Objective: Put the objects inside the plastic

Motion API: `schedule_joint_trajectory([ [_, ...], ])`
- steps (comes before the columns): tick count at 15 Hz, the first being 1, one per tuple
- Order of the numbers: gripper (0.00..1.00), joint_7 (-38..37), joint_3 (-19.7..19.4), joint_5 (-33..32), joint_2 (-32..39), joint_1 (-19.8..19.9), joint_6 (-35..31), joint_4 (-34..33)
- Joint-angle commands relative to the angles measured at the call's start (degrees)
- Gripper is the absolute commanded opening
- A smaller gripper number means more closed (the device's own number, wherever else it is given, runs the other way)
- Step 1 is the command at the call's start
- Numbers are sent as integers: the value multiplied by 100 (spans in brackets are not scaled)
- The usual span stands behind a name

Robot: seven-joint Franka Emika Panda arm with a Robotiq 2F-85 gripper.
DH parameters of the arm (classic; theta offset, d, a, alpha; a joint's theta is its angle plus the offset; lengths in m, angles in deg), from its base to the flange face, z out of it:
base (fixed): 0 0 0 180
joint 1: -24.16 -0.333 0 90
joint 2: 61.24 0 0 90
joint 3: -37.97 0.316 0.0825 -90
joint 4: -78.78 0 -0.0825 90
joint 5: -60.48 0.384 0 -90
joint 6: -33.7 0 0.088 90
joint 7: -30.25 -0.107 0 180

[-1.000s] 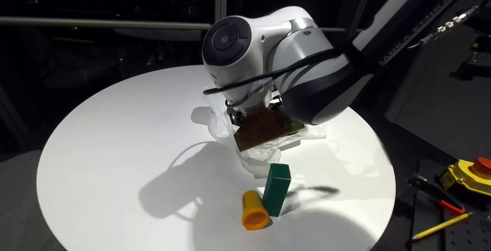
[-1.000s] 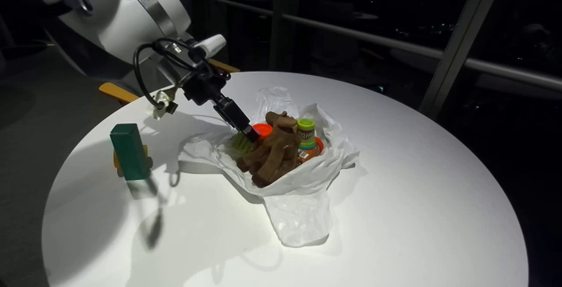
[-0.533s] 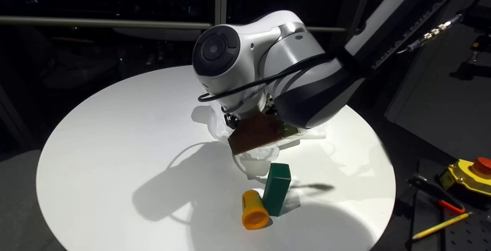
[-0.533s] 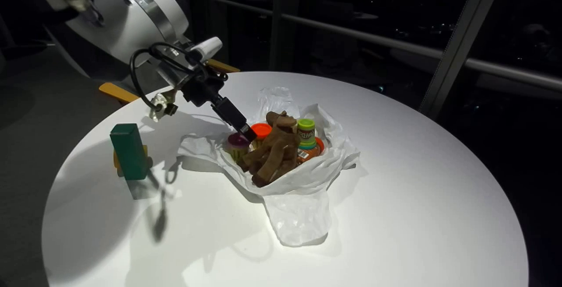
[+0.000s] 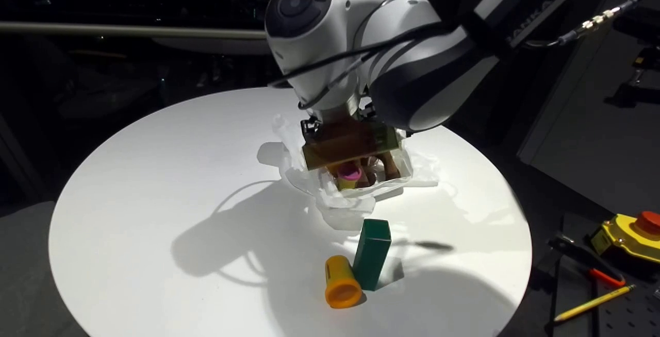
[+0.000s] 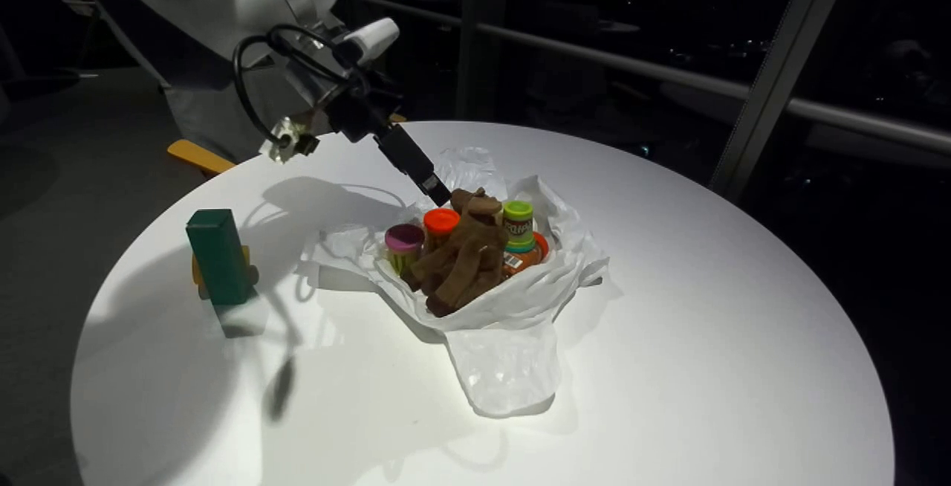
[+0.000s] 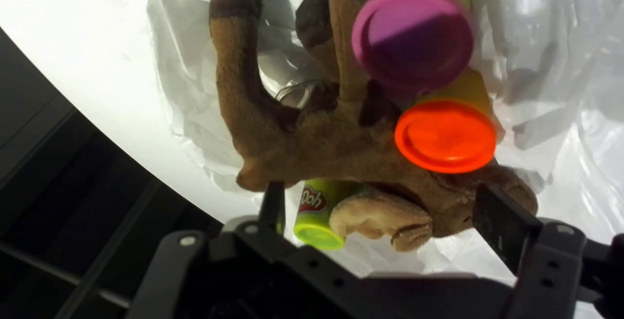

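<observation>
Wrist view: claw point(image 7: 378, 197) spread wide, gripping nothing, and we look past it into the white plastic bag point(image 7: 541, 65). Film is thin, wrinkled, half see-through, shiny on the creases. Brown plush point(image 7: 331, 148) lies across the bag: dark feet, paler tan patch at the head end. Beside it, a magenta-lidded tub point(image 7: 414, 36) with a shadow cutting across the lid, then an orange-red-lidded tub point(image 7: 446, 136). A yellow-green tub point(image 7: 319, 219), "Doh" on its label, is on the plush's other side, partly covered by it.

In an exterior view we also get an orange item point(image 6: 527, 257) with a barcode label, in the bag next to the yellow-green tub; we can't pick it out from the wrist. Claw is edge-on there, so width can't be read; its tip is just beside the plush's head, contact unclear.

In both exterior views, unlike the wrist, we have the green block point(image 5: 371, 254) standing on end on the desk point(image 5: 154, 198), outside the bag, with the yellow-orange piece point(image 5: 342, 285) just beside it. In an exterior view we see the piece point(image 5: 342, 285) whole, flared end toward the camera; in an exterior view the block point(image 6: 218, 256) hides most of it. A brownish panel point(image 5: 350, 144) covers the claw in an exterior view that also shows a red-buttoned yellow box point(image 5: 626, 236) and a pencil point(image 5: 593, 304).
</observation>
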Motion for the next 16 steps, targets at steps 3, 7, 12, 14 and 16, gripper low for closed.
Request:
schedule_joint_trajectory([
  [3, 100, 1617, 640, 1449, -1062, 807, -753, 407],
  [7, 100, 3421, 1049, 3136, -1343, 1191, -846, 338],
  [12, 100, 5487, 1085, 4778, -1620, 917, -764, 608],
  [14, 100, 6237, 1191, 5302, -1692, 848, -593, 656],
  [16, 100, 6035, 957, 5225, -1468, 652, -609, 494],
])
